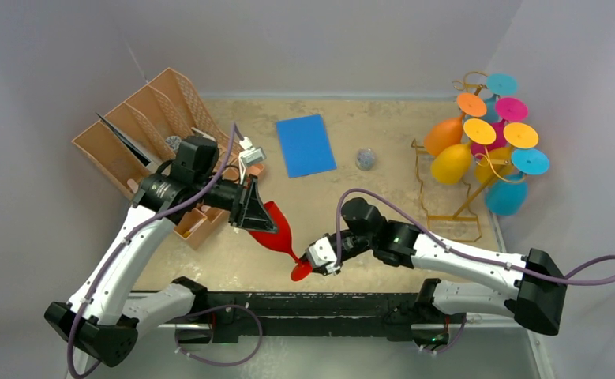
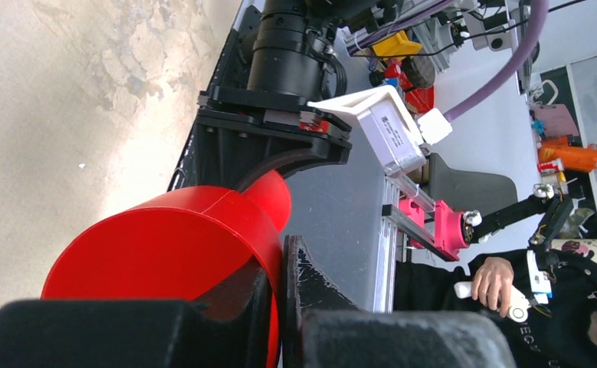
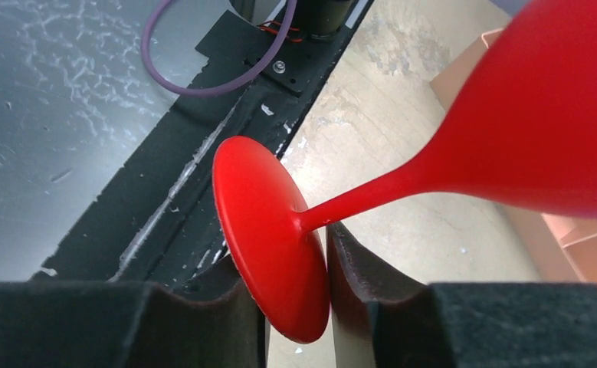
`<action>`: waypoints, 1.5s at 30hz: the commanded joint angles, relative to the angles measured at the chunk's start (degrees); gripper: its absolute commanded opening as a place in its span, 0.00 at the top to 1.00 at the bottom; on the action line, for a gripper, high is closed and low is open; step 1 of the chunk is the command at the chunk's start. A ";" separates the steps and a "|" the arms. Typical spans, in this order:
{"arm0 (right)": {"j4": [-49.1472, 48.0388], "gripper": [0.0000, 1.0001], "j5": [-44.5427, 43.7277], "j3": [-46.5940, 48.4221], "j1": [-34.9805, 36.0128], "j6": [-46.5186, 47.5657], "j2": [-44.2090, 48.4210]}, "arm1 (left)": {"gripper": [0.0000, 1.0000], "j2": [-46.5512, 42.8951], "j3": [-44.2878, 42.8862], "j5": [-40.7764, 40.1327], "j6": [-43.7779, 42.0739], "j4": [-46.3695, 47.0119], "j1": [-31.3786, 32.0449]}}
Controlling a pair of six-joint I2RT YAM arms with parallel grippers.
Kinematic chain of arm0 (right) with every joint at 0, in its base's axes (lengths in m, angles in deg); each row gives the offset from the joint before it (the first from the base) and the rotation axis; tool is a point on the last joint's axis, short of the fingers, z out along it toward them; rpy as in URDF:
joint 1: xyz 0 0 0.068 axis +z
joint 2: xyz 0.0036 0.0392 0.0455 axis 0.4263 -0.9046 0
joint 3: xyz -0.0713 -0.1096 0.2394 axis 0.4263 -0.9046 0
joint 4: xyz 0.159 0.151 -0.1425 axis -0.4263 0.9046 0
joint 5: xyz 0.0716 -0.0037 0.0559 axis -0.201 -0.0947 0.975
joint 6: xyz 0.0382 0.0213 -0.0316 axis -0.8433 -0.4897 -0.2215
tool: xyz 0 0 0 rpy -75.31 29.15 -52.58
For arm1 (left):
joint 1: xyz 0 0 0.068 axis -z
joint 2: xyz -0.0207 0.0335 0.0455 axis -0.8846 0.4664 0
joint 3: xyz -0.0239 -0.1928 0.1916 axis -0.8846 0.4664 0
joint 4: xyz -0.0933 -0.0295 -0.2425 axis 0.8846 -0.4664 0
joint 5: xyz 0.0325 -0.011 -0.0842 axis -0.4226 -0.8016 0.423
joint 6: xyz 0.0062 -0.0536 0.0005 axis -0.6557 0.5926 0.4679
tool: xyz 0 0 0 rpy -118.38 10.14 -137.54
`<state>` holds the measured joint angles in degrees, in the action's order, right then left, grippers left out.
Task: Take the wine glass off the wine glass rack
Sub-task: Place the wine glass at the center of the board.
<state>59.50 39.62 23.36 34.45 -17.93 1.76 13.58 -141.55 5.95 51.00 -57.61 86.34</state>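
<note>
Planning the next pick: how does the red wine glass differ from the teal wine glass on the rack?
The red wine glass is off the gold rack, held slanted; the teal wine glass hangs on it. The left end effector grips the red one's bowl rim; nothing grips the teal one. Both share a stemmed shape.

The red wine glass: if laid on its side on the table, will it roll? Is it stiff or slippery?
It would probably roll in an arc: the red wine glass has a round bowl and smaller round foot. Likely stiff: the left end effector pinches its rim without visible bending. Its smooth surface may slip.
</note>
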 commanded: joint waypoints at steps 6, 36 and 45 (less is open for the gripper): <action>-3.87 0.41 -1.01 -1.52 -0.46 -13.97 3.67 | 1.00 0.57 -0.27 -5.59 -1.95 1.09 0.73; 21.98 0.07 -62.72 19.47 -0.46 -48.78 -4.31 | 1.00 12.26 3.23 -59.06 2.13 18.13 7.49; 27.90 0.01 -75.16 22.39 -1.41 -65.67 -6.97 | 1.00 20.89 0.72 -69.29 -3.38 21.77 8.18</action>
<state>82.84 -26.76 43.25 33.92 -72.14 -4.69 33.69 -137.35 -57.22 50.87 -40.08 94.28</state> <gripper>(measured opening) 0.987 0.038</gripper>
